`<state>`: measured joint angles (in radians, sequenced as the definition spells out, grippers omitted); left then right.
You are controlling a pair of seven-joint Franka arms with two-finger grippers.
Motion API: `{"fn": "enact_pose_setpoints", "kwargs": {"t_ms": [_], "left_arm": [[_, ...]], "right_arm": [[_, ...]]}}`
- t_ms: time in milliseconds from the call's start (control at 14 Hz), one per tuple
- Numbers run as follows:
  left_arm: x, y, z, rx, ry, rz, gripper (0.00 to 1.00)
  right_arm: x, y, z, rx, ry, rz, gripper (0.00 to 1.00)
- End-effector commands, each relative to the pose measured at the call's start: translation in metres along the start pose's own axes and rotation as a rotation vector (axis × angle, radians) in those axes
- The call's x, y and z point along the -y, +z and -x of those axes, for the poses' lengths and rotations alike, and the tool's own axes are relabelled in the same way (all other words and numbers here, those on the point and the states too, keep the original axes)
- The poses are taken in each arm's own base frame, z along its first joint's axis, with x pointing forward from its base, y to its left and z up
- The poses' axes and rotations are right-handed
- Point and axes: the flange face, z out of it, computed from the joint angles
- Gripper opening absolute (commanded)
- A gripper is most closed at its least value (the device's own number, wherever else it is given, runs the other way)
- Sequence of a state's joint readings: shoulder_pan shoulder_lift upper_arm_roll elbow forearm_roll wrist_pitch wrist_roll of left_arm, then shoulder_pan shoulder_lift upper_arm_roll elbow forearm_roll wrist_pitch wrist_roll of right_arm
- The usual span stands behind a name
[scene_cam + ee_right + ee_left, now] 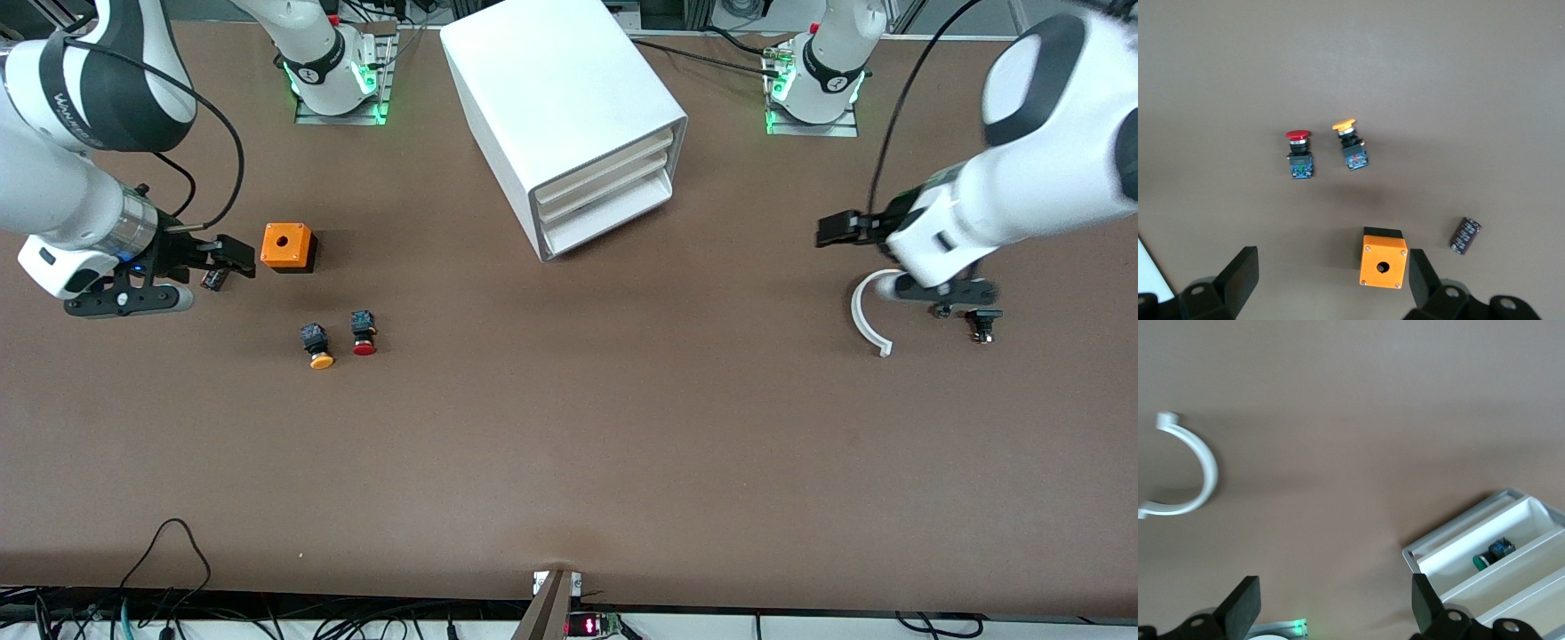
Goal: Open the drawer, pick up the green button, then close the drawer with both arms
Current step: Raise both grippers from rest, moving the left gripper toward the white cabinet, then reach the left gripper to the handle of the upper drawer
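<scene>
The white cabinet (569, 107) stands between the arms' bases. Its lowest drawer (613, 213) sits pushed in. In the left wrist view the green button (1491, 555) lies in that drawer (1451, 563), seen through its low front. My left gripper (836, 229) is open and empty, up over the table toward the left arm's end and apart from the cabinet; its fingers (1245, 603) frame bare table. My right gripper (233, 258) is open and empty, beside the orange box (288, 247).
An orange-capped button (317, 345) and a red-capped button (363, 332) lie nearer the front camera than the orange box (1383, 267). A small black cylinder (1465, 235) lies by the right gripper. A white curved piece (867, 313) and a small black part (981, 324) lie under the left arm.
</scene>
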<state>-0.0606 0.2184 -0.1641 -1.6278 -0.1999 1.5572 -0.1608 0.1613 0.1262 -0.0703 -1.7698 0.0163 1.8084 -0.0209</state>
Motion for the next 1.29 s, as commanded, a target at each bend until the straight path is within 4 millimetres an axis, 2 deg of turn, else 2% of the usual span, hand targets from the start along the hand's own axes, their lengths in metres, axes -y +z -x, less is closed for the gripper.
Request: {"fn": "enact_pose_setpoints", "kwargs": {"t_ms": [0,143,287,358,573,645,788,932,1075,1218], "left_arm": [[-0.037,0.08,-0.015,0.091,0.074,0.002,1.0],[-0.037,0.118,-0.025,0.152,0.075,0.001,1.0],[-0.026,0.169,-0.04,0.248,0.058,0.001,1.0],[-0.023,0.188,-0.044,0.283,0.071,0.007,1.0],[-0.033,0.258,-0.039,0.427,0.041,0.173,1.0],[-0.036,0.274,-0.036,0.44,0.022,0.207,1.0],[-0.06,0.291,-0.025,0.451,0.045,0.229,1.0],[-0.084,0.301,-0.015,0.48,0.05,0.309,1.0],[-0.089,0.315,-0.005,0.471,0.048,0.396,1.0],[-0.103,0.327,0.008,0.449,0.083,0.421,1.0]], "right_arm": [[0.008,-0.004,-0.005,-0.013,-0.006,-0.014,1.0],[0.009,-0.004,-0.005,-0.016,-0.007,-0.014,1.0],[0.01,-0.005,-0.006,-0.017,-0.013,-0.014,1.0],[0.01,-0.005,-0.006,-0.017,-0.015,-0.014,1.0],[0.016,-0.001,-0.007,-0.013,-0.027,-0.011,1.0],[0.017,-0.001,-0.008,-0.013,-0.029,-0.011,1.0],[0.017,-0.001,-0.008,-0.013,-0.03,-0.011,1.0],[0.017,-0.002,-0.008,-0.016,-0.031,-0.009,1.0],[0.018,0.001,-0.01,-0.011,-0.032,-0.009,1.0],[0.018,0.001,-0.013,-0.028,-0.032,-0.008,1.0]]}}
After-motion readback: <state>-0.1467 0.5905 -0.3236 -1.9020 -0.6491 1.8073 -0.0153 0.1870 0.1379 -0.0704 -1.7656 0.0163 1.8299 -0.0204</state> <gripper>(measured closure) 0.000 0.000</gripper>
